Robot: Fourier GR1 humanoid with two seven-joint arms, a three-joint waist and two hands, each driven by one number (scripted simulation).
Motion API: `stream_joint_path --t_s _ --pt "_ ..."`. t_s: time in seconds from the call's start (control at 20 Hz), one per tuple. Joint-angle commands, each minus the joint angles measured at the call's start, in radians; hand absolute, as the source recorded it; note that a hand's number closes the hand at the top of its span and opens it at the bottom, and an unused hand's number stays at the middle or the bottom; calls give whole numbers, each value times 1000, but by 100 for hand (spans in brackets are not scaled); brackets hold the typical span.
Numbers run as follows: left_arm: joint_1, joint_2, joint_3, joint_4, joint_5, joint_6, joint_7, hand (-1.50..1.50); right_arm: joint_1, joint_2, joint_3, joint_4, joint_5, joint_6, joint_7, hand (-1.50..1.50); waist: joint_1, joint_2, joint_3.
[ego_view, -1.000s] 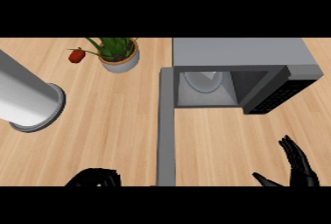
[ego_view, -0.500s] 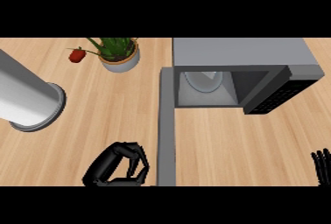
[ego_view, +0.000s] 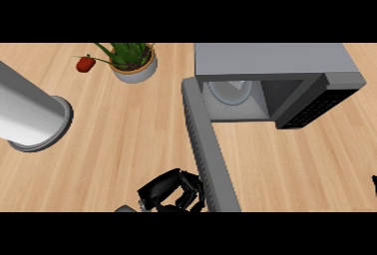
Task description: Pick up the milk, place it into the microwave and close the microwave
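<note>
The grey microwave [ego_view: 269,60] stands at the back right with its cavity open. Its door [ego_view: 210,149] swings out toward me as a long grey strip. Inside the cavity a pale white shape, seemingly the milk [ego_view: 230,90], rests on the round turntable. My left hand [ego_view: 168,191] is at the lower edge, fingers curled and holding nothing, right beside the left face of the door near its free end. Whether it touches the door I cannot tell. Only a dark sliver of my right hand [ego_view: 374,183] shows at the right edge.
A potted plant [ego_view: 134,62] with a red item [ego_view: 86,63] beside it stands at the back. A large grey cylinder [ego_view: 29,117] occupies the left side. Bare wooden counter lies between the cylinder and the door, and right of the door.
My left hand has risen from the bottom edge and shifted right, up against the door. My right hand has slid out toward the right edge.
</note>
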Motion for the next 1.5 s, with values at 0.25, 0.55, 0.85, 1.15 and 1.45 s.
stream_joint_path --t_s 0.25,0.55,0.85,1.15,1.45 --pt "-195 -1 -383 263 169 327 -110 150 16 -40 9 -51 -18 110 -30 -150 -23 5 -2" --pt "-274 0 -524 199 372 502 -112 150 43 -33 52 -163 -27 128 -19 -150 -51 7 -4" --pt "-397 0 -558 193 529 612 -67 -150 0 -44 70 -244 -58 114 52 -150 -97 15 -6" --pt "-498 -1 -606 191 622 703 -58 150 -7 -88 68 -287 -91 137 103 -150 -141 21 -5" --pt "-632 -1 -565 213 667 793 -97 150 -32 -116 103 -337 -93 165 140 -150 -185 27 -6"
